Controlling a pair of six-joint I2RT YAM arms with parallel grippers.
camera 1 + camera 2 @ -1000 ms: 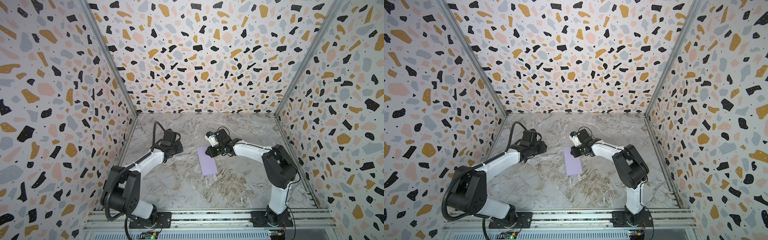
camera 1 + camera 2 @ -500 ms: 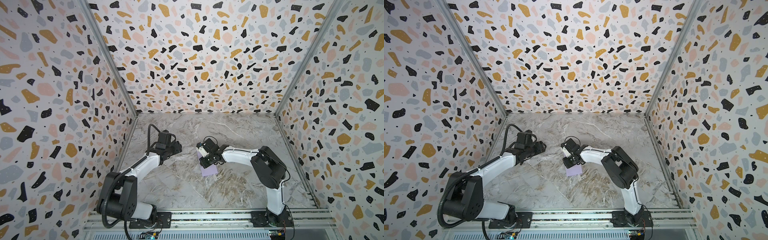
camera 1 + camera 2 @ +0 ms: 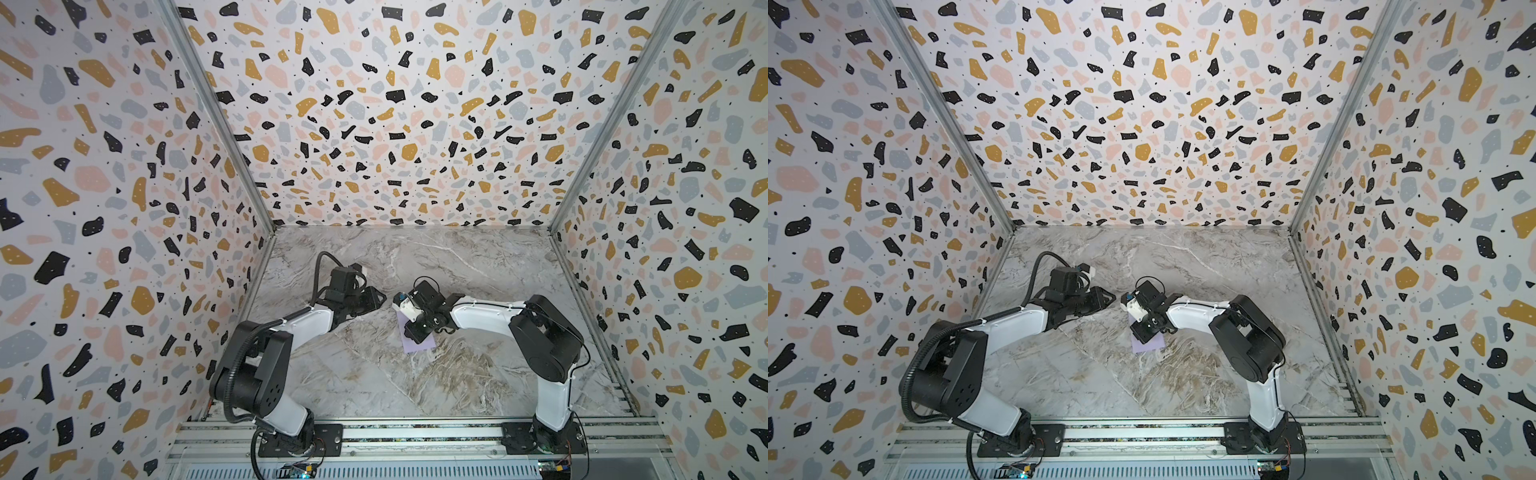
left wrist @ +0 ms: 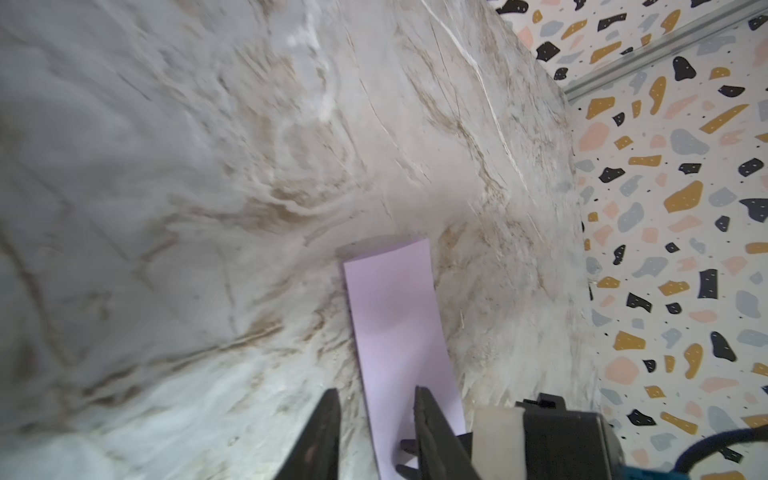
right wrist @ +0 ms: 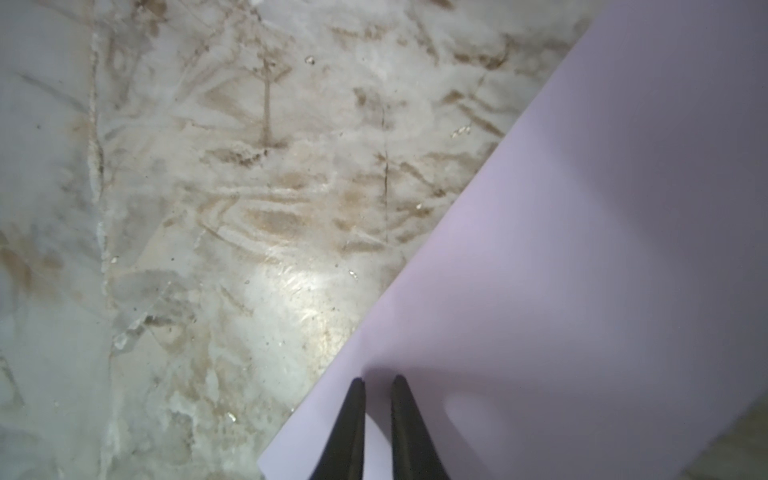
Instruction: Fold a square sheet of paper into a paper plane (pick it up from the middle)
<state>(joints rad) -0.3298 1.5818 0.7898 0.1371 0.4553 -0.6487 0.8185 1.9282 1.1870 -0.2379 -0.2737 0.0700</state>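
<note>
The right gripper [image 5: 378, 384], fingers nearly pinched together, has come down low over the paper [image 3: 419, 347]; the left gripper [image 4: 376, 399], fingers apart, is waiting beside.

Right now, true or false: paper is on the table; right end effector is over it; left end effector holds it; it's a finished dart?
1. The paper lies on the marble table. True.
2. The right end effector is over the paper. True.
3. The left end effector holds the paper. False: it is beside the paper, jaws apart and empty.
4. The paper is a pointed dart. False: it is a flat rectangular strip.
</note>
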